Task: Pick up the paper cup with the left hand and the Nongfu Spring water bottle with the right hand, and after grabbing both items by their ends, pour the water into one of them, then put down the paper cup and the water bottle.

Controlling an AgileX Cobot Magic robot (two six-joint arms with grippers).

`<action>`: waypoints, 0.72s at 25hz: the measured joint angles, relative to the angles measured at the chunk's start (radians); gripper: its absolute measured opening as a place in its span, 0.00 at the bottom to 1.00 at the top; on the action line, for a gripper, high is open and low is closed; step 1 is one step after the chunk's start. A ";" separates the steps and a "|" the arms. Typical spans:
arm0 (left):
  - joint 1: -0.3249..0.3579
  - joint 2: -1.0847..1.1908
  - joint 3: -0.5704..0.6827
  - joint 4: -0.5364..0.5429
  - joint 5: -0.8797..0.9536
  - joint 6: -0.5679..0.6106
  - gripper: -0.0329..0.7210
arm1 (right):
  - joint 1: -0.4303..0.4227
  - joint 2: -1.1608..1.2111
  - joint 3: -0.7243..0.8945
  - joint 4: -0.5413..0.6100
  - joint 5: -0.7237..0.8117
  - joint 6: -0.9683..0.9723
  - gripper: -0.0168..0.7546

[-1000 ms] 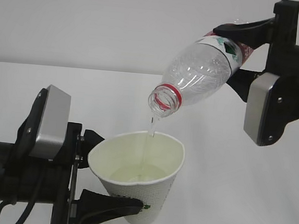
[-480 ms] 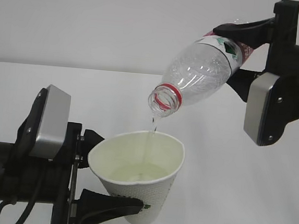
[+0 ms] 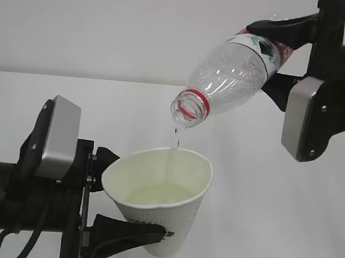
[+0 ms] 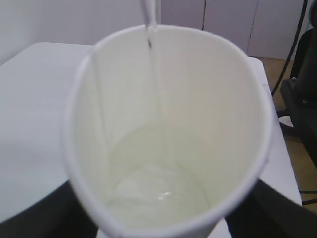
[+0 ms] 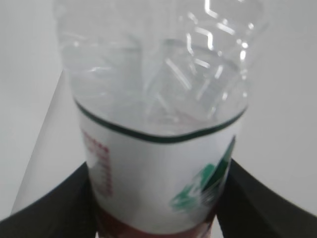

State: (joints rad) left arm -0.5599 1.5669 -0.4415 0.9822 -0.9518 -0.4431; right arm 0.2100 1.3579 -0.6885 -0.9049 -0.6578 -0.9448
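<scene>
I have both arms up over the white worktop [image 3: 284, 235], and everything is held the way it is so the pour lands cleanly. My right hand [image 3: 290, 58] is the higher of the two: its jaws are clamped on the base end of the water bottle [image 3: 234, 80], one finger [image 3: 284, 27] over the labelled part and one under it, and the bottle is tipped mouth-down to the left so the open neck hangs above the cup and apart from it. My left hand [image 3: 109, 193] reaches in from the left and holds the paper cup [image 3: 156, 209] low on its wall, jaws closed around it, with the cup leaning a little to the left and its rim turned up under the neck. The bottle is clear and ribbed, with a red ring at the neck, no cap, and a red-and-white label with a green mark; it looks nearly drained to me. The cup is white with a dimpled wall and a dark green print, cream inside. A thin thread of water [image 3: 176, 142] falls from the mouth into a shallow pool at the cup's bottom.
</scene>
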 joint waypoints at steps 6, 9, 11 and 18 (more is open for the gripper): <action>0.000 0.000 0.000 -0.004 0.000 0.000 0.72 | 0.000 0.000 0.000 0.001 0.000 0.000 0.64; 0.000 0.000 0.000 -0.004 0.000 0.000 0.72 | 0.000 0.000 0.000 0.001 0.000 0.000 0.64; 0.000 0.000 0.000 -0.004 0.000 0.000 0.72 | 0.000 0.000 0.000 0.001 0.000 0.000 0.64; 0.000 0.000 0.000 -0.004 0.000 0.000 0.72 | 0.000 0.000 0.000 0.001 0.000 0.000 0.64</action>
State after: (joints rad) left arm -0.5599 1.5669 -0.4415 0.9783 -0.9518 -0.4431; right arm 0.2100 1.3581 -0.6885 -0.9042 -0.6578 -0.9448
